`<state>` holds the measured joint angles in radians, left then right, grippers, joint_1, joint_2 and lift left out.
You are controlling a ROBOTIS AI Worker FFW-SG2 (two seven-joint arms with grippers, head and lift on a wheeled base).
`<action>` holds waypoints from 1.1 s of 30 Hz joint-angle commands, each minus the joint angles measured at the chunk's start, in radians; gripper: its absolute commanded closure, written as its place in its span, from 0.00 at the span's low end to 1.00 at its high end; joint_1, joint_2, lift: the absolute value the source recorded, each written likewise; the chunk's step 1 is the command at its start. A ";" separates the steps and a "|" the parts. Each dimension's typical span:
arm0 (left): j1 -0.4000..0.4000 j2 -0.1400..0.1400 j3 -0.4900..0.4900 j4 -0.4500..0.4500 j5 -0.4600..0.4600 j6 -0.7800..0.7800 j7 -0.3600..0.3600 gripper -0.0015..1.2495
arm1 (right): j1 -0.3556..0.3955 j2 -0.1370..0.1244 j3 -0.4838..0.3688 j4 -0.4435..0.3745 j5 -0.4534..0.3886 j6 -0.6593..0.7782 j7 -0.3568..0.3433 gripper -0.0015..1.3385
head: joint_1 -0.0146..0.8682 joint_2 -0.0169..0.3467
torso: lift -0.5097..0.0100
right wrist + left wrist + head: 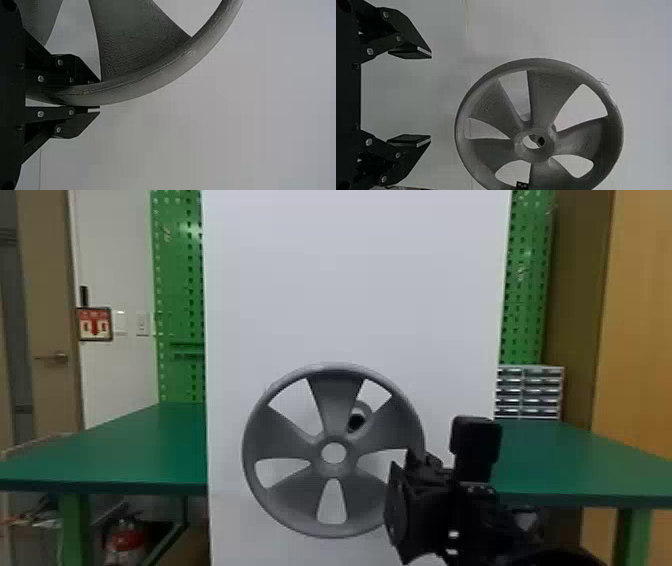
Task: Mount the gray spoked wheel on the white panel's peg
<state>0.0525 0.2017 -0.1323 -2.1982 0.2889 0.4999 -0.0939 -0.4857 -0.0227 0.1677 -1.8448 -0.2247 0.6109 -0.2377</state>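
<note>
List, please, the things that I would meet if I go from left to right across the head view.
Door handle → red sign → wall switch → left green pegboard → gray spoked wheel → small drawer unit → yellowish wooden panel.

It looks like a workshop or lab: green pegboard (178, 300) at the upper left and upper right, a green-topped workbench (125, 445) at middle left, small-parts drawers (529, 392) at middle right, and a fire extinguisher (125, 540) at the lower left.
</note>
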 commanded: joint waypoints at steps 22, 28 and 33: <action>-0.003 0.007 -0.003 0.000 -0.002 0.009 0.003 0.40 | -0.021 -0.006 -0.037 -0.169 -0.087 0.193 -0.097 0.93 | 0.16 0.03 | 0.20; -0.005 0.008 -0.001 0.002 -0.004 0.009 0.003 0.40 | -0.027 -0.010 -0.040 -0.171 -0.091 0.201 -0.097 0.93 | 0.16 0.03 | 0.20; -0.008 0.010 -0.003 0.000 -0.004 0.011 0.003 0.40 | -0.034 -0.016 -0.048 -0.174 -0.090 0.204 -0.097 0.93 | 0.16 0.03 | 0.20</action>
<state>0.0466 0.2112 -0.1343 -2.1979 0.2853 0.5100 -0.0905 -0.5151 -0.0333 0.1259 -2.0162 -0.3156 0.8124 -0.3344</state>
